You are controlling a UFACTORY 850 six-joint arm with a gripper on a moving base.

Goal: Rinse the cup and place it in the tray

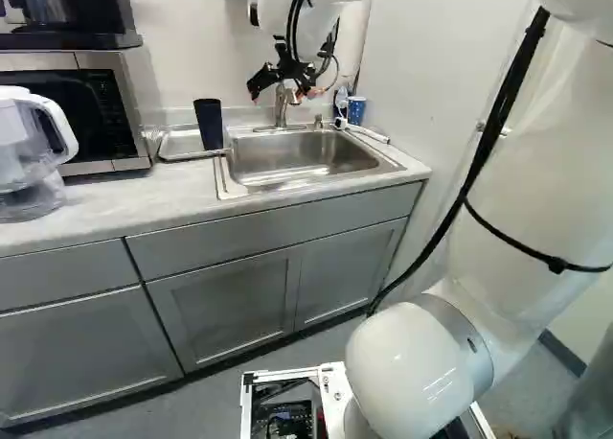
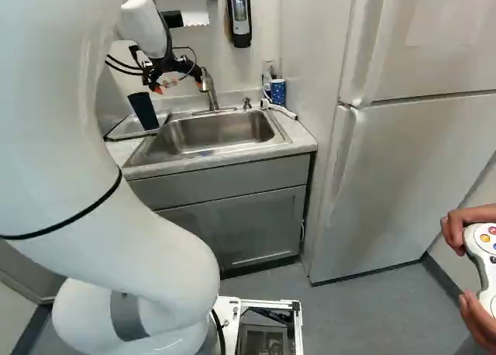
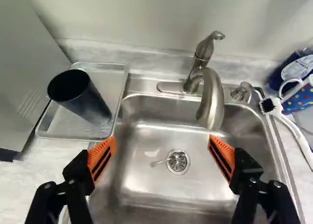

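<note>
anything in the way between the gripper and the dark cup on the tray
Nothing visible stands between the open gripper and the dark cup on the tray. The faucet rises at the back of the sink, to one side of that path.

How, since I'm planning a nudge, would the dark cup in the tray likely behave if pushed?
Pushed near its mouth, the dark cup would probably tip, being tall and narrower at its foot. Pushed low, it may slide across the flat tray until its raised rim stops it.
</note>
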